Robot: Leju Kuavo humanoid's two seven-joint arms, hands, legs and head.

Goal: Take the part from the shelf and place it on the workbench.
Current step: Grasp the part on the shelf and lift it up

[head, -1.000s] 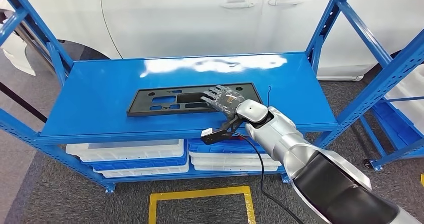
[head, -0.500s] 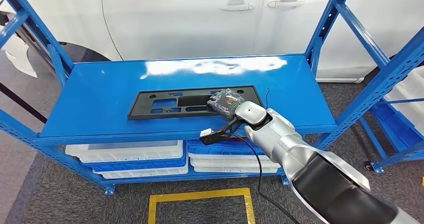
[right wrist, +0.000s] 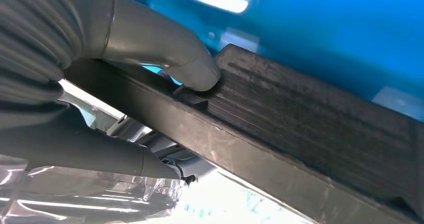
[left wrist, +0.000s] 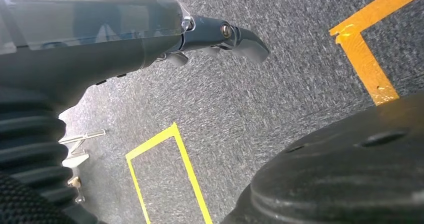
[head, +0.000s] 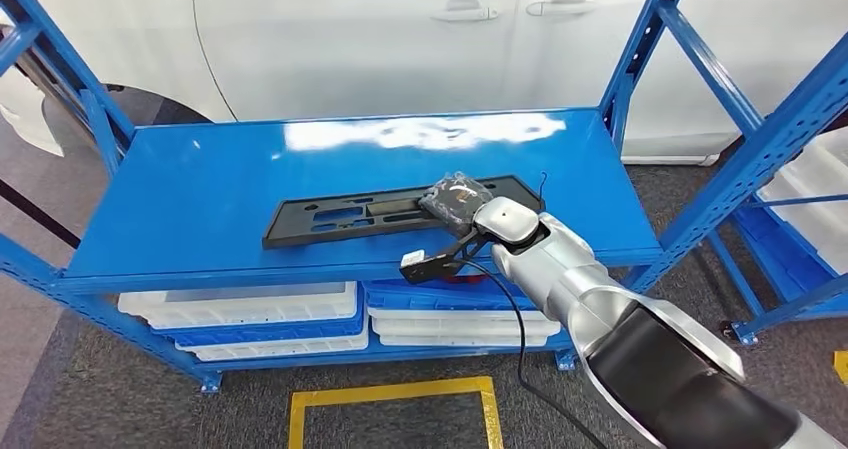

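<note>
Head view: a blue steel shelf point(head: 200, 184) spans the middle of the frame, its top deck glossy with a white glare patch near the upper centre; blue uprights rise at the left and right edges. Behind it, across the top of the frame, stands a white car body point(head: 350, 39) with two door handles. Under the deck, in the lower centre, lie white and blue bins point(head: 250, 314), and yellow floor tape point(head: 390, 394) marks the grey carpet at the bottom. The part point(head: 340, 216), a long flat black panel with cut-out slots, lies on the deck at centre, its right end tilted upward off the surface. The right robot hand point(head: 455, 199), wrapped in clear film, is closed over that right end; in the right wrist view the thumb point(right wrist: 195, 69) presses on the panel's ribbed edge, with the fingers under it. The left robot hand point(left wrist: 220, 34) hangs above the carpet in the left wrist view, its fingers spread. Compared with one second earlier, the right robot hand's fingers, then splayed flat on the panel, have curled round it, and the panel's right end has risen.
</note>
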